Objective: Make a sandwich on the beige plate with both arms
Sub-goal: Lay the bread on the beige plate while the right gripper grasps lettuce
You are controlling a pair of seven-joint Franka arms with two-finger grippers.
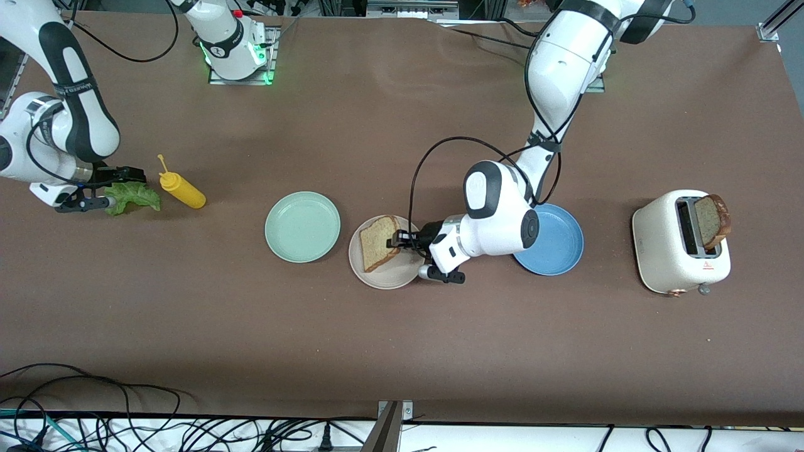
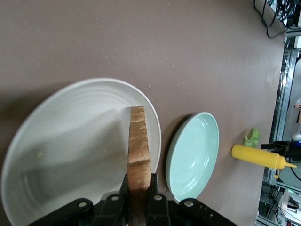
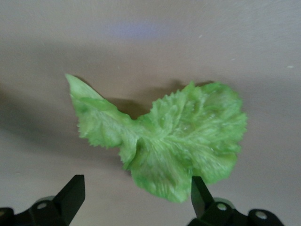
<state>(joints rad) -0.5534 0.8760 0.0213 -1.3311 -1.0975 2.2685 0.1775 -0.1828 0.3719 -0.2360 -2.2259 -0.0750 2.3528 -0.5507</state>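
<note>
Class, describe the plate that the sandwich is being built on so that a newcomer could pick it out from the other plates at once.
Three round plates lie in a row across the middle of the brown table. The beige plate is the middle one, between the mint-green plate and the blue plate. It alone has a bread slice over it, gripped by the left gripper.

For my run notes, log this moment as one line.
left gripper: shut on bread slice over beige plate | right gripper: open over lettuce leaf | second slice: in toaster
</note>
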